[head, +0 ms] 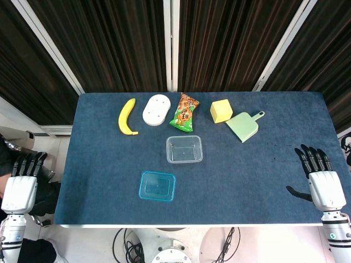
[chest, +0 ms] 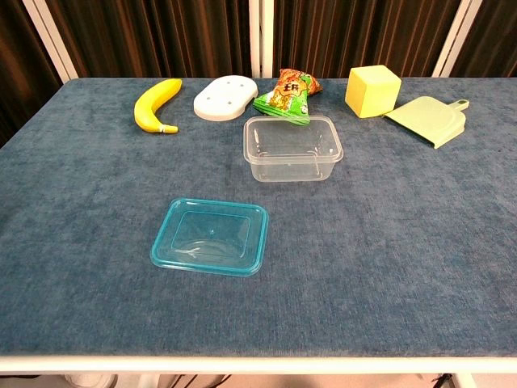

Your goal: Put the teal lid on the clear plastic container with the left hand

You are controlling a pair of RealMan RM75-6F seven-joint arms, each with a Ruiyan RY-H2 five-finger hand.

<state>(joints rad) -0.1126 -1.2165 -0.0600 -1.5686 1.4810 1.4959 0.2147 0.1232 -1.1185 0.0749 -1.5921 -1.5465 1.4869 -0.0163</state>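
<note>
A clear plastic container (head: 184,149) sits open and empty near the middle of a blue-covered table (head: 274,181), its rim up and its walls showing only the cloth beneath. The teal lid (head: 157,186) lies flat on the cloth nearer the robot and a little toward its left, apart from the container, with nothing resting on it. In the chest view the same lid (chest: 210,236) lies in the foreground and the container (chest: 292,148) stands beyond it, both untouched. Along the far edge, from the robot's left to its right, lie a banana (head: 127,116), a white oval board (head: 157,109) with small holes, a green and orange snack packet (head: 185,113), a yellow block (head: 221,110) and a pale green dustpan (head: 244,126); the snack packet's near end lies just behind the container's far rim in the chest view. The left hand (head: 21,183) hangs beside the table's left edge, off the cloth, fingers extended and loosely together, holding nothing. The right hand (head: 321,178) rests over the table's right side, well apart from every object, its dark fingers spread and pointing away from the robot, thumb out to the side, also holding nothing. Neither hand appears in the chest view.
</note>
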